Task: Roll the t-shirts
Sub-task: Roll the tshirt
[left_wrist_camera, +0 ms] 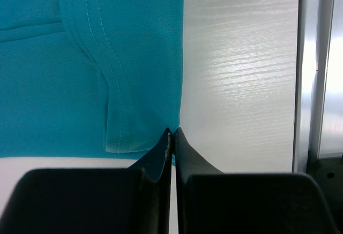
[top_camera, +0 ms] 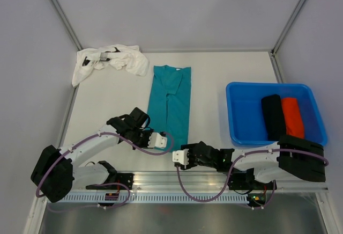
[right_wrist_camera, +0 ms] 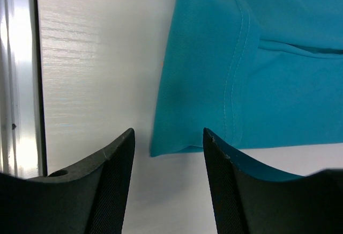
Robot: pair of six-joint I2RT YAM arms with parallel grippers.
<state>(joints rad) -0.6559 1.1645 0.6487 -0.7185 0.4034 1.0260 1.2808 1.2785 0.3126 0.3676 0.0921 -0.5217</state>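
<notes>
The teal t-shirt (top_camera: 172, 105) lies flat in the middle of the table, folded lengthwise into a narrow strip. My left gripper (top_camera: 167, 141) is at its near left corner; in the left wrist view the fingers (left_wrist_camera: 174, 133) are pressed together on the corner of the teal cloth (left_wrist_camera: 80, 73). My right gripper (top_camera: 179, 153) is open at the near right corner. In the right wrist view it (right_wrist_camera: 169, 137) is low over the table, and the teal corner (right_wrist_camera: 214, 83) lies just ahead, between its fingers. The white t-shirt (top_camera: 112, 61) lies crumpled at the back left.
A blue bin (top_camera: 244, 124) at the right holds a black roll (top_camera: 273, 117) and an orange roll (top_camera: 292, 117). An aluminium rail (top_camera: 177, 179) runs along the near edge. Grey walls enclose the table.
</notes>
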